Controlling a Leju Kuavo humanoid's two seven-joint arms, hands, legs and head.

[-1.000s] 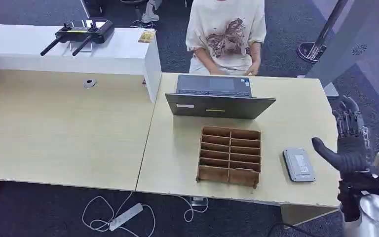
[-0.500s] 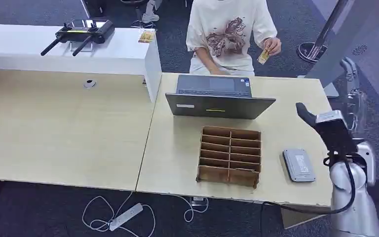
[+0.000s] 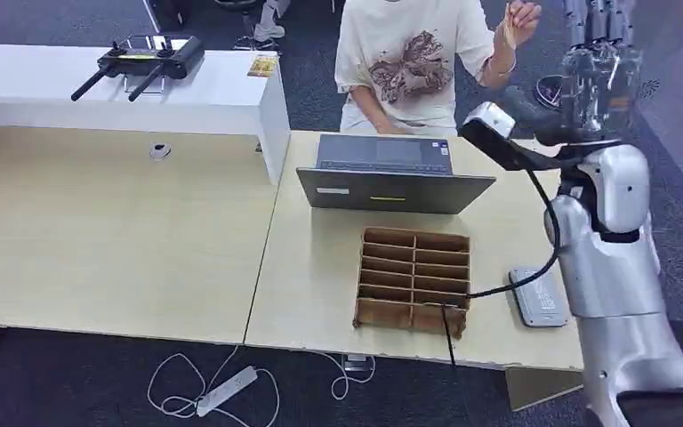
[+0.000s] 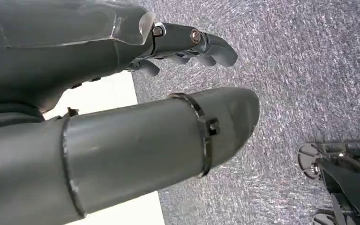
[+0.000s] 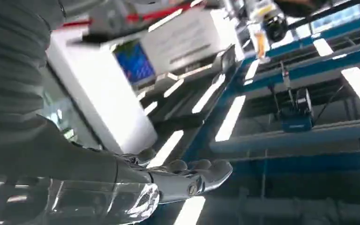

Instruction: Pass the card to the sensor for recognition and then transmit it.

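the right hand [image 3: 598, 55] is raised high at the far right of the desk, above the far right corner, its fingers [image 3: 596, 20] pointing up and apart with nothing in them; the right wrist view shows the same fingers [image 5: 192, 176] stretched out side by side, empty, against ceiling lights. just left of that hand, a person [image 3: 409, 62] in a pale printed shirt stands behind the desk and holds up the card [image 3: 505, 22] pinched in a raised hand [image 3: 520, 16], near the robot's fingers but apart from them. the left hand [image 4: 136, 108] shows in its wrist view hanging over grey carpet beside a pale edge, thumb and fingers apart and holding nothing. on the right desk [image 3: 320, 267], the grey sensor [image 3: 539, 298] lies flat near the right edge, partly behind the silver right arm, with a black cable running across it. left of it sits a wooden sorting tray [image 3: 413, 280] with many slots, and beyond that an open laptop [image 3: 391, 173] facing the person. a drone controller [image 3: 138, 60] rests on the white counter [image 3: 98, 89] at far left.
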